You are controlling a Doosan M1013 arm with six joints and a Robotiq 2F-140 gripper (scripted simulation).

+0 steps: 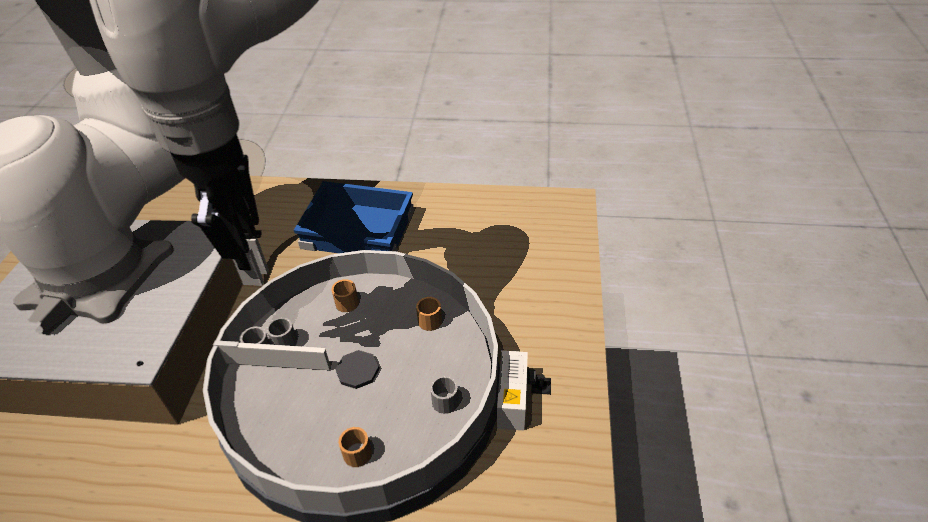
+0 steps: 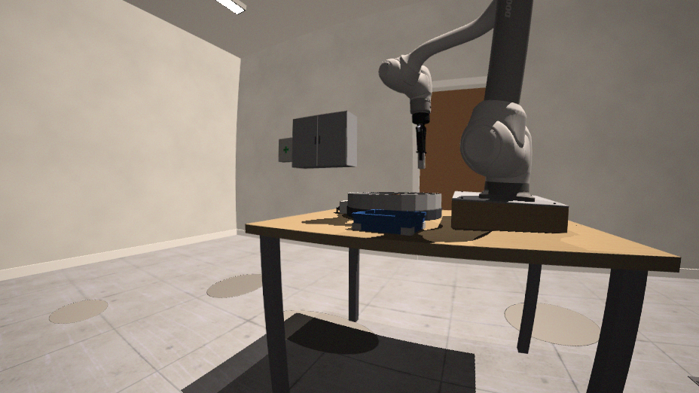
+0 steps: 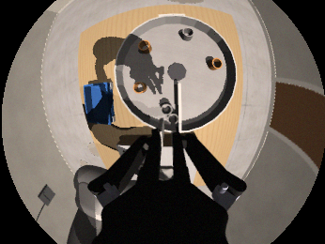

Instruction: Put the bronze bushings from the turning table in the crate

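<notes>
The round grey turning table (image 1: pixel 353 376) holds three bronze bushings: one at the back (image 1: pixel 345 295), one at the back right (image 1: pixel 429 313), one at the front (image 1: pixel 354 446). Two steel bushings (image 1: pixel 267 333) sit side by side against the white divider bar (image 1: pixel 275 355), and a third stands at the right (image 1: pixel 445 394). The blue crate (image 1: pixel 354 216) stands behind the table. My gripper (image 1: pixel 255 266) hangs high above the table's back left rim, partly open and empty. In the wrist view the fingers are a little apart, with the table (image 3: pixel 177 72) far below.
The arm's base block (image 1: pixel 97 337) stands left of the turning table. A white control box (image 1: pixel 513 388) with a yellow label is fixed to the table's right side. The wooden table's edge runs close on the right. A dark octagonal hub (image 1: pixel 356 368) marks the centre.
</notes>
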